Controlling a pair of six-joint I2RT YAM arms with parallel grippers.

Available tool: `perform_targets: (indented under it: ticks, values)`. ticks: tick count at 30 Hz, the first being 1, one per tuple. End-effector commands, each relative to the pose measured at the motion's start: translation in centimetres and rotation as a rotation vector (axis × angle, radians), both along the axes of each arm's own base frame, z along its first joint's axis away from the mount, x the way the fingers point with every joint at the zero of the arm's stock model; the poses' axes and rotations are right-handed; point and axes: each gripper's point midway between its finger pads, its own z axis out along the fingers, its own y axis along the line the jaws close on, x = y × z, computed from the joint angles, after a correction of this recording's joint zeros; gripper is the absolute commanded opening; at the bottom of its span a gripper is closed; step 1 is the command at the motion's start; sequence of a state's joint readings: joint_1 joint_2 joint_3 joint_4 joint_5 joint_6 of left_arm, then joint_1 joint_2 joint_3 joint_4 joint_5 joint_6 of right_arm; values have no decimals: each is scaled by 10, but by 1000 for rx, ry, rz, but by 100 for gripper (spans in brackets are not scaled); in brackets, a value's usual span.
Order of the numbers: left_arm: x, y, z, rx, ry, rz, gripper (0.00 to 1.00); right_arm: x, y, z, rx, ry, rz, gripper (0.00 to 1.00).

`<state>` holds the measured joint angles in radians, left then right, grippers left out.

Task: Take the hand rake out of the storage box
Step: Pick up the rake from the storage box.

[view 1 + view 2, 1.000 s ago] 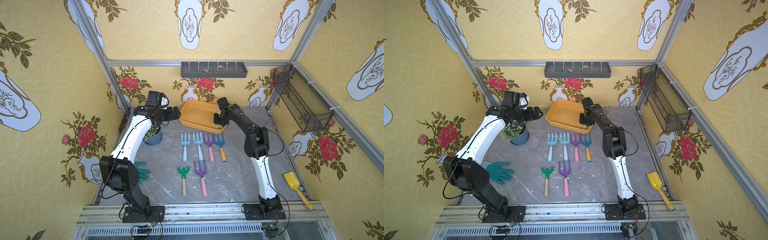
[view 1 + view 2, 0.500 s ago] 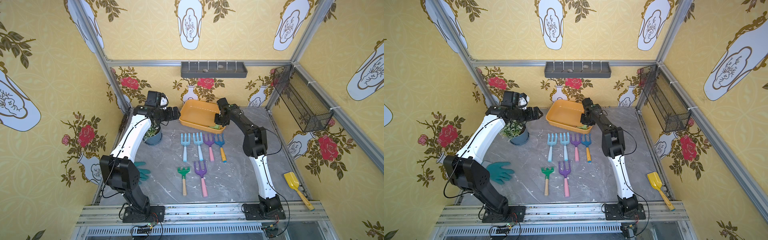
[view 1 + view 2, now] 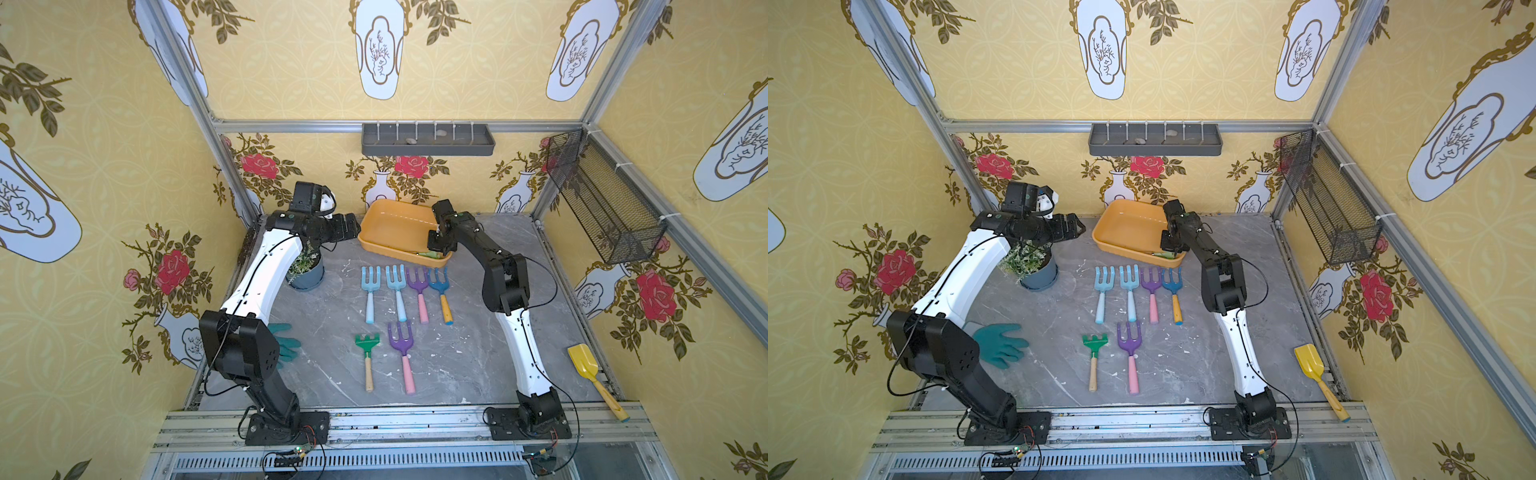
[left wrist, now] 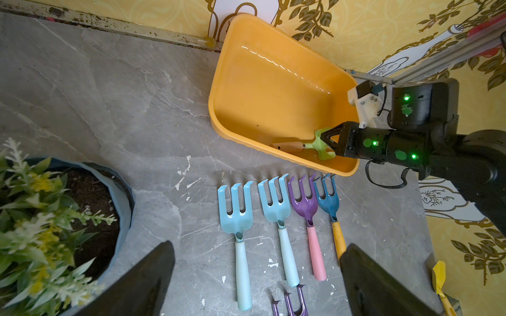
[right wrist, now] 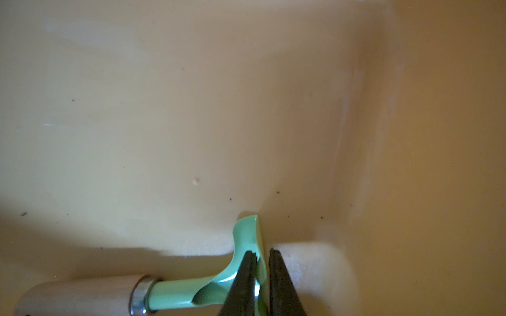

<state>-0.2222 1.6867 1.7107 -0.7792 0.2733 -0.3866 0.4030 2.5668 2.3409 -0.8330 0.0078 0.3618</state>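
Little to fear at ten o'clock on the grey marbled tabletop [image 3: 332,374]: left gripper [image 3: 351,227] spread wide and empty, poised above the round grey-blue plant pot [image 3: 305,279], clear of the foliage unless lowered. At twelve o'clock, close to the back wall, the shallow orange-yellow plastic storage box [image 3: 392,226] with rolled rim, probably light enough to be dragged or tipped if snagged. Inside, lying along the near wall toward the box's five o'clock corner, the hand rake [image 4: 290,146], pale green metal head on a wooden handle. Pinched by the right gripper [image 5: 262,254] only across the thin edge of the head, so likely to pivot handle-down once raised, or to slide out of so narrow a hold. Might also catch the handle under the rim if pulled toward six o'clock before being lifted, then drop onto the four three-tined fork rakes [image 3: 405,291] in pale blue, purple and dark blue, lined up just in front. Left arm arched up from seven o'clock, forearm level, wrist aimed toward three. Right arm rising from five o'clock, elbow high, forearm sloping down, wrist dipped into the box.
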Motion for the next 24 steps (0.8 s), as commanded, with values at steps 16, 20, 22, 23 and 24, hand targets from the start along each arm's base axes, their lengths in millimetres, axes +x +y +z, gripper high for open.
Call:
perform_targets:
  ticks: [16, 20, 22, 23, 24]
  values:
    - [-6, -4, 41, -48, -112, -19, 100, 14, -1, 115, 79, -284, 271, 0]
    - [-19, -21, 53, -34, -159, -76, 100, -23, 12, 150, 90, -372, 598, 0]
    - [-27, -38, 57, -23, -180, -129, 100, -51, 21, 171, 116, -420, 787, 0]
    - [-32, -50, 58, -21, -188, -165, 100, -69, 27, 181, 147, -444, 896, 0]
    - [-37, -62, 58, -18, -199, -200, 100, -83, 31, 189, 169, -461, 971, 0]
